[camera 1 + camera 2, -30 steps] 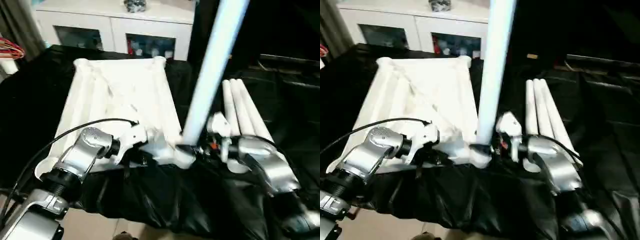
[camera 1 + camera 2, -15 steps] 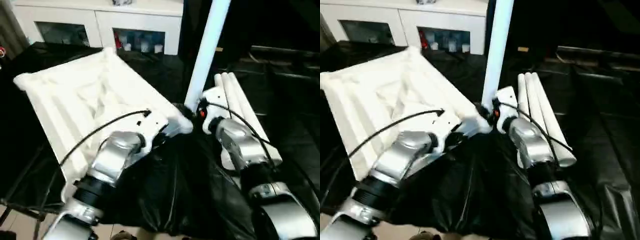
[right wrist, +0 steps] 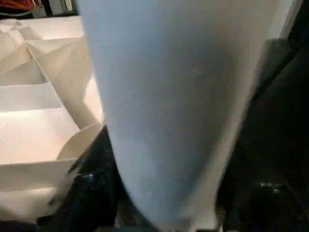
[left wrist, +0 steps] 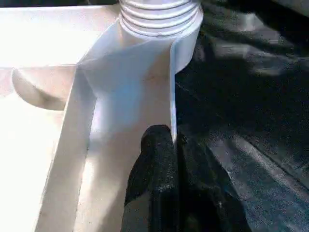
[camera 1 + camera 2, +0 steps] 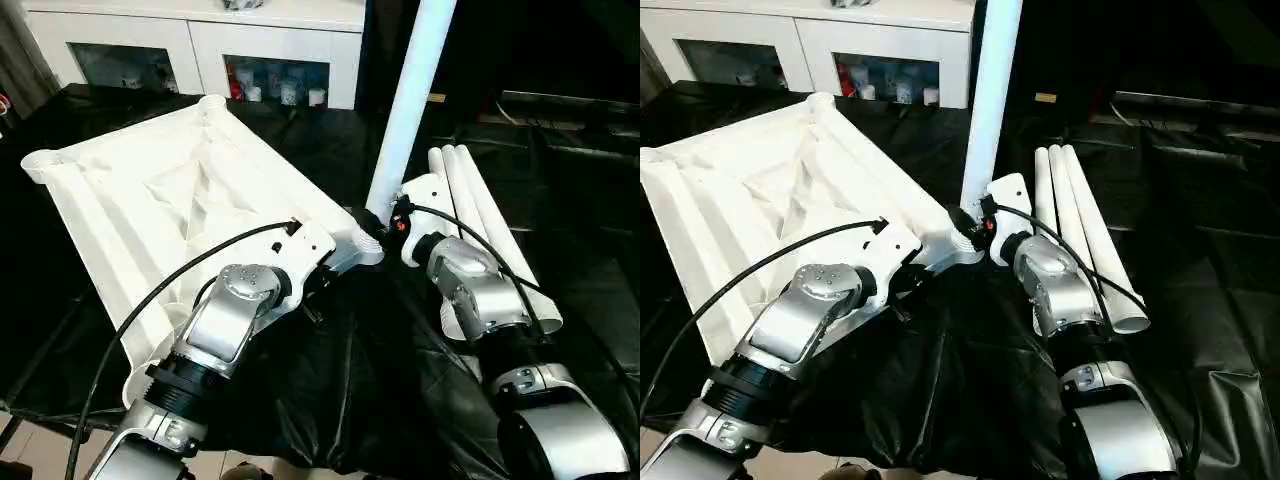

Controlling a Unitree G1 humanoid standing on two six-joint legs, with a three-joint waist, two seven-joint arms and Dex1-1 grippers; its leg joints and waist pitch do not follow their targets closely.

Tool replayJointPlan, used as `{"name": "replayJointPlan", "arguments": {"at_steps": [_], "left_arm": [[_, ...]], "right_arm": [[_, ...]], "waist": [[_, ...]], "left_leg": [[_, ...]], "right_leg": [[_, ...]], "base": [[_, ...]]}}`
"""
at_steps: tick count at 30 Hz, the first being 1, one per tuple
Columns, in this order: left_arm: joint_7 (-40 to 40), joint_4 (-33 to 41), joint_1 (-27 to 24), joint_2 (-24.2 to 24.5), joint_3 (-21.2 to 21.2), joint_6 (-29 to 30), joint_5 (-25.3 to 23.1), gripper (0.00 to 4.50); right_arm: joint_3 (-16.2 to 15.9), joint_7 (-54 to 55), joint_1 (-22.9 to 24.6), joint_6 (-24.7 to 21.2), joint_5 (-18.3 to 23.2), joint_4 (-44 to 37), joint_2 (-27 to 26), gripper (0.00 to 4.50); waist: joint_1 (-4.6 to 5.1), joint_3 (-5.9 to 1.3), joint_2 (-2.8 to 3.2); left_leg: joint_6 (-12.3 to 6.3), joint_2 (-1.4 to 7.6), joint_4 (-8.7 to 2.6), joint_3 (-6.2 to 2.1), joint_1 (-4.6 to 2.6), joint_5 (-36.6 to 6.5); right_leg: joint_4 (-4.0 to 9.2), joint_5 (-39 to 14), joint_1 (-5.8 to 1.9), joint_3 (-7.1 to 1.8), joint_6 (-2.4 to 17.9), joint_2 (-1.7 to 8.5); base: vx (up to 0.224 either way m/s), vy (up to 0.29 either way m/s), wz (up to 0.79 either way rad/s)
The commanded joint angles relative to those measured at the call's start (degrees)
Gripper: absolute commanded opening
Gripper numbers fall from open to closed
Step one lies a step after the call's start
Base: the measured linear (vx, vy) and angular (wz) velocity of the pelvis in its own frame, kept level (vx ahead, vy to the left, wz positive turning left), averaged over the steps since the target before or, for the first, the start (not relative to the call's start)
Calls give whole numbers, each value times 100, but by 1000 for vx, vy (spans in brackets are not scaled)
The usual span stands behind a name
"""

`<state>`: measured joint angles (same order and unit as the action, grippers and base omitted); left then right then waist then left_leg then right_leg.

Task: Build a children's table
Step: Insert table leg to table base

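Observation:
The white table top (image 5: 170,200) lies upside down on the black cover, ribs up, one corner turned toward me. My left gripper (image 4: 175,159) is shut on the thin rim wall beside the right corner socket (image 4: 159,19). A long white leg (image 5: 408,110) stands nearly upright in that socket (image 5: 962,240). My right gripper (image 5: 385,222) is shut on the leg's lower end, and a black finger (image 3: 91,193) shows beside the tube (image 3: 169,96). Three more legs (image 5: 480,230) lie side by side to the right.
A white cabinet with glass doors (image 5: 200,50) stands behind the work surface. Crumpled black sheeting (image 5: 350,390) covers the surface and hangs over its front edge. A black cable (image 5: 150,300) loops over my left forearm. Pale floor (image 5: 20,455) shows at the lower left.
The table top has swung round, so its held corner now points to the right and its far side lies to the left. The leg stands straighter. Both grippers kept their hold. The camera also shifted.

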<state>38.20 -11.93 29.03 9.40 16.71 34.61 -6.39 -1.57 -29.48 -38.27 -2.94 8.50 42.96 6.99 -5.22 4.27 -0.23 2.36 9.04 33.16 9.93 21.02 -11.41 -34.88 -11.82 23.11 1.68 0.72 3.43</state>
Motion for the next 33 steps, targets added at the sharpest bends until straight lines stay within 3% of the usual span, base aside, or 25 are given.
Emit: {"name": "replayJointPlan", "arguments": {"at_steps": [1, 6, 12, 13, 14, 19, 20, 30, 33], "left_arm": [[314, 351, 14, -90, 177, -466, 336, 0], [582, 357, 16, 59, 183, -592, 418, 0], [1042, 325, 24, 303, 208, -800, 517, 0], [1261, 291, 25, 436, 229, -891, 549, 0], [1389, 268, 26, 513, 241, -945, 568, 0], [1821, 170, 50, 735, 257, -1161, 663, 0], [2159, 103, 76, 883, 257, -1325, 774, 0], [2975, -275, 185, 1358, 289, -1820, 852, 0], [3072, -378, 205, 1443, 316, -1912, 810, 0]], "right_arm": [[-263, -430, 204, -182, 9, 177, -182, 303], [-273, -714, 273, -192, 108, -156, -81, 353], [-316, -1162, 426, -258, 235, -626, 95, 389], [-376, -1467, 555, -372, 310, -906, 229, 389], [-408, -1655, 635, -446, 352, -1072, 307, 389], [-618, -2268, 895, -633, 360, -1509, 648, 389], [-764, -2612, 1029, -727, 290, -1692, 910, 389], [-1082, -3393, 1296, -852, 134, -2123, 1532, 389], [-1133, -3392, 1293, -794, 69, -2099, 1556, 356]], "waist": [[-37, -362, -8], [-65, -376, 11], [-125, -392, 55], [-146, -394, 86], [-148, -397, 70], [-195, -416, 101], [-224, -419, 119], [-364, -444, 129], [-381, -445, 141]], "left_leg": [[-588, 394, -348, -123, -24, -281], [-705, 409, -317, -98, -40, -213], [-625, 432, -313, -98, -44, -206], [-603, 427, -308, -107, -42, -234], [-592, 435, -309, -105, -42, -255], [-577, 434, -284, -106, -49, -209], [-528, 436, -282, -110, -45, -260], [-404, 435, -252, -104, -35, -396], [-373, 441, -254, -107, -39, -477]], "right_leg": [[304, 294, -313, -247, 1700, 511], [288, 454, -325, -216, 1792, 527], [264, 415, -324, -195, 1770, 528], [260, 392, -332, -190, 1748, 517], [257, 426, -332, -189, 1712, 515], [234, 628, -327, -175, 1720, 504], [224, 588, -332, -174, 1733, 515], [213, 439, -331, -163, 1690, 507], [219, 294, -319, -166, 1676, 522]], "base": [[0, 0, 0], [0, 0, 0], [0, 0, 0], [0, 0, 0], [0, 0, 0], [0, 0, 0], [0, 0, 0], [0, 0, 0], [0, 0, 0]]}}
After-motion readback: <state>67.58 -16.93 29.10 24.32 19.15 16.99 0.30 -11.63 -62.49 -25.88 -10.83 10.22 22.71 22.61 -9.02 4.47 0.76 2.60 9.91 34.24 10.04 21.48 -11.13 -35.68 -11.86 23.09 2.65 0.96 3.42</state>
